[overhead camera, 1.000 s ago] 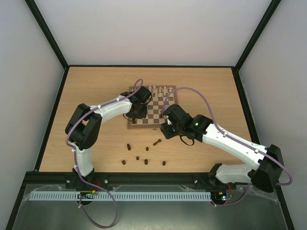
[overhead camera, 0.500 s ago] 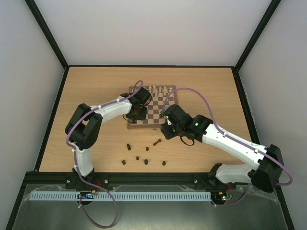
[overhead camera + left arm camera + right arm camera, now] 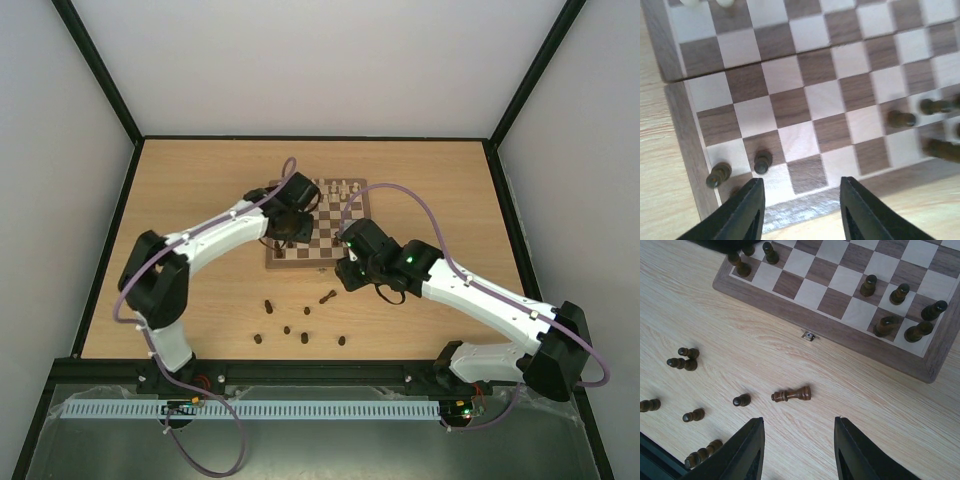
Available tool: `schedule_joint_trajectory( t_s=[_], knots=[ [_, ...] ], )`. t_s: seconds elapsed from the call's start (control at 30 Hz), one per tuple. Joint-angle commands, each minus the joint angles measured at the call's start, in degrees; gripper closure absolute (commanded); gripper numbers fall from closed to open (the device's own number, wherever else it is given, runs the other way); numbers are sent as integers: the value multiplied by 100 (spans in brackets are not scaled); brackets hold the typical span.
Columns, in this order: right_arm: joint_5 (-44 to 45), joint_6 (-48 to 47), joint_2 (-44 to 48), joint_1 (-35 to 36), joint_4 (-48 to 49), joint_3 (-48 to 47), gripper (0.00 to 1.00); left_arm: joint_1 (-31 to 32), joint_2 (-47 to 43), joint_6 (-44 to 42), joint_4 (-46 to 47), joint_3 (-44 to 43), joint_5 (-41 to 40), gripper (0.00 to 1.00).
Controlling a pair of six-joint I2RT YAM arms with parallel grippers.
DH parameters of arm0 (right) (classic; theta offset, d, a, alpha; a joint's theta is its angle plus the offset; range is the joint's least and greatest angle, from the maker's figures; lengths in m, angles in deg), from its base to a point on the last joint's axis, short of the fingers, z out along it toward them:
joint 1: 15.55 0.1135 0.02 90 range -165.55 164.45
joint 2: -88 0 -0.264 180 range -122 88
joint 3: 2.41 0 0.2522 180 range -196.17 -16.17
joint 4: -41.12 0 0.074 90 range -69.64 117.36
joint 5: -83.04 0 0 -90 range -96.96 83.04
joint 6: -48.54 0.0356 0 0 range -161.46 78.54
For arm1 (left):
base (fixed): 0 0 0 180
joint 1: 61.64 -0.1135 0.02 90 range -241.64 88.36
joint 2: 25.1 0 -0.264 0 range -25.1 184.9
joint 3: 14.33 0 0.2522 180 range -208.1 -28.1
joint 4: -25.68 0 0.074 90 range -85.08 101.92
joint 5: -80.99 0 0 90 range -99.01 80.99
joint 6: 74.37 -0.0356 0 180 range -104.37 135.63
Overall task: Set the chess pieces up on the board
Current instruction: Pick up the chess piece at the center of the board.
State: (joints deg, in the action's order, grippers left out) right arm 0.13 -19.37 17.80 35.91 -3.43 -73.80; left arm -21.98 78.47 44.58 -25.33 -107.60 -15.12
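Observation:
The board (image 3: 300, 262) lies mid-table. My left gripper (image 3: 288, 226) hovers over its near-left corner, open, with nothing between the fingers (image 3: 747, 210). Just ahead of them two dark chess pieces (image 3: 763, 161) stand on the corner squares, and several more (image 3: 902, 118) stand at the board's near-right. My right gripper (image 3: 346, 276) hangs open above the table in front of the board. A tall dark piece (image 3: 792, 394) lies on its side just beyond its fingertips (image 3: 749, 450), with a pawn (image 3: 741, 400) beside it. Several loose dark pieces (image 3: 287, 329) are scattered nearer the bases.
Cream-white pieces (image 3: 338, 187) stand along the board's far rows. A small clasp (image 3: 810, 335) sits on the board's front edge. Black-framed walls enclose the wooden table (image 3: 200, 200). My two wrists are close together over the board's front.
My left gripper has opened and lifted away from the board's near-left corner, leaving a dark piece standing there; its elbow swung left. The right arm has not moved.

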Motion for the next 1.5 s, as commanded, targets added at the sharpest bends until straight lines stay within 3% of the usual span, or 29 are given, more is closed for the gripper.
schedule_joint_trajectory(
  t_s=[0.0, 0.43, 0.73, 0.97, 1.2, 1.47],
  knots=[
    [-42, 88, -62, -4, -162, 97, 61, 102, -930, 32, -505, -127, -180, 52],
    [-539, 358, -633, 225, -22, -135, 61, 95, -3479, 652, -504, 1554, -269, 38],
    [-527, 446, -2000, 1062, 86, -921, 54, 95, -5481, 682, -327, 1960, -237, 2],
    [-439, 419, -3228, 1538, -59, -2009, 54, 95, -6417, 651, -363, 1813, -256, 1],
    [-230, 437, -4137, 1665, -407, -2877, 54, 95, -6802, 561, -466, 1713, -234, 1],
    [-175, 487, -4687, 1674, -618, -3248, 59, 95, -6923, 414, -593, 1580, -277, 1]
  ],
)
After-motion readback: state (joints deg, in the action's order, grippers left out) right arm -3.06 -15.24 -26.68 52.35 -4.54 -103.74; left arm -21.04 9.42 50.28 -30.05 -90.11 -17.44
